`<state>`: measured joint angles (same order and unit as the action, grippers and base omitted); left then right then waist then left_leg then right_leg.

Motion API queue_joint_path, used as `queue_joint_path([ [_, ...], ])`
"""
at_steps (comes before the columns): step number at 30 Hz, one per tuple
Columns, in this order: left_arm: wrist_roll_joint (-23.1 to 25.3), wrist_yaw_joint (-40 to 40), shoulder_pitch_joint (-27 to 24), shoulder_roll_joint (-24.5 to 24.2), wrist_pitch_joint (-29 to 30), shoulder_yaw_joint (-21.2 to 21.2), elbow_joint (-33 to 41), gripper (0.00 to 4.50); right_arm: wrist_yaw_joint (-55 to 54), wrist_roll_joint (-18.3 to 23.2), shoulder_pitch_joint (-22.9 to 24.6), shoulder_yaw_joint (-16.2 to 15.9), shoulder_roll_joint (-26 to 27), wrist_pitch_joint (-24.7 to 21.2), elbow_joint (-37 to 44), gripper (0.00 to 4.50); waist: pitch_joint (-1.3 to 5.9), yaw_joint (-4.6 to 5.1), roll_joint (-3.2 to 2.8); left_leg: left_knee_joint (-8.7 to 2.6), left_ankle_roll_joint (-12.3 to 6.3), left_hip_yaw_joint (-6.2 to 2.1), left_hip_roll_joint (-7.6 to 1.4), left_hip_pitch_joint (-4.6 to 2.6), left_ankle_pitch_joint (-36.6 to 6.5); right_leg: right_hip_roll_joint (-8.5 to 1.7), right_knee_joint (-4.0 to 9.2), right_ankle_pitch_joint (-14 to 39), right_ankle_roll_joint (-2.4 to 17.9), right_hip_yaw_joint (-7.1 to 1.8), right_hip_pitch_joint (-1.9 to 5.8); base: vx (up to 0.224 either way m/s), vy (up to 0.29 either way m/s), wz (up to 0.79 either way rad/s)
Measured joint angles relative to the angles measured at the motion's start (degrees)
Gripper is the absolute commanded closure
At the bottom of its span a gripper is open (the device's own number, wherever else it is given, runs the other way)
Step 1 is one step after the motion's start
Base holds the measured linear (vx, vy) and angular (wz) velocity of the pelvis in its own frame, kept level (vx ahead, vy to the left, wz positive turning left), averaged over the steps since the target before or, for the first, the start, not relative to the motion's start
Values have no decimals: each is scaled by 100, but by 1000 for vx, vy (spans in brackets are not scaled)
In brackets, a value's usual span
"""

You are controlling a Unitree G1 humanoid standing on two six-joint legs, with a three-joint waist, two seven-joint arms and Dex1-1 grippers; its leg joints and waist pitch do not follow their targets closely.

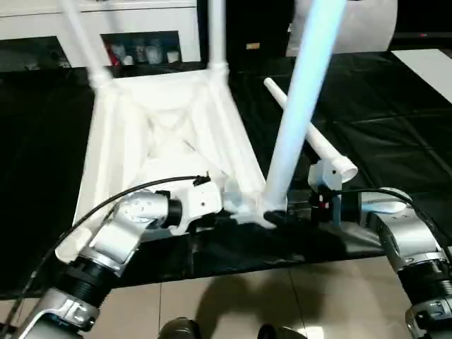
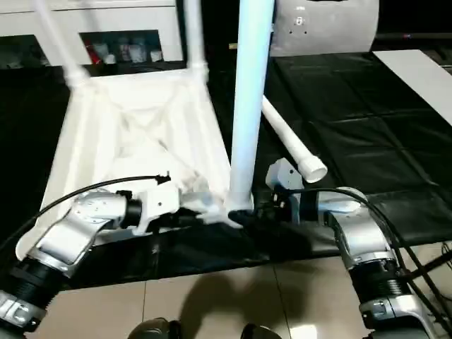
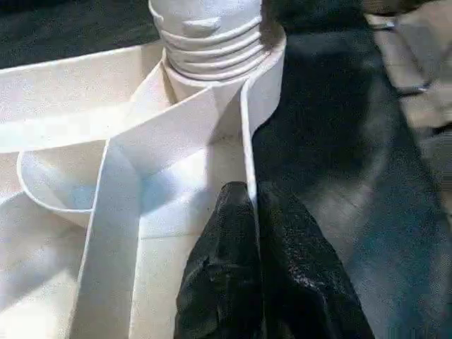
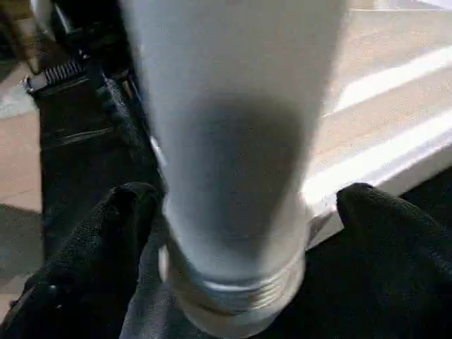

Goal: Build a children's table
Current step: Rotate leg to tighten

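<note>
My left tool point(image 3: 256, 233) is pinching a rib of the upturned tabletop point(image 1: 162, 134). My right tool point(image 4: 236, 212) is gripping the third upright leg point(image 1: 300, 106) at its socket, seemingly part-threaded; a fourth leg point(image 1: 311, 138) is lying beside.

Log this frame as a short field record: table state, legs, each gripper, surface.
table top: upside down, ribbed underside up, on black mat
legs fitted: two upright at the far corners
leg in progress: standing at near corner socket, threads still showing in the wrist views, not fully seated
spare leg: lying on the mat beside the top
left gripper: fingers pinched on the top's side wall near that socket
right gripper: fingers either side of the leg's base
</note>
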<state>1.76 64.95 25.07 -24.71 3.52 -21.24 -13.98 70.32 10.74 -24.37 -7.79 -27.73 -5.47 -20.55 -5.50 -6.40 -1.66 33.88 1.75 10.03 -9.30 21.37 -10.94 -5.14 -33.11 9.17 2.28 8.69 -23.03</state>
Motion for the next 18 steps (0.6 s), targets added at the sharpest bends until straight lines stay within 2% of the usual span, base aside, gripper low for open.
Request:
queue_joint_path([
  [6, -93, 214, 20, -84, -125, -61, -34, 450, 288, 78, -44, -167, -4, -69, -27, 77, 3, -21, 6, 0, -2, 0, -1, 1, 1, 0, -2, -14, 24, 1, 0, 0, 0, 0],
  [12, -91, 227, 31, -82, -234, -59, -107, 450, 344, 77, -43, -180, 9, -67, -27, 135, 5, -22, 8, 4, -2, 0, -1, 0, 2, 0, -4, -14, 23, 1, 0, 0, 0, 0],
  [18, -92, 227, 44, -81, -260, -59, -152, 450, 363, 80, -41, -203, 11, -76, -29, 174, 8, -18, 14, 6, -2, 0, -2, -2, 1, 0, -5, -13, 20, 2, 2, 0, 0, 0],
])
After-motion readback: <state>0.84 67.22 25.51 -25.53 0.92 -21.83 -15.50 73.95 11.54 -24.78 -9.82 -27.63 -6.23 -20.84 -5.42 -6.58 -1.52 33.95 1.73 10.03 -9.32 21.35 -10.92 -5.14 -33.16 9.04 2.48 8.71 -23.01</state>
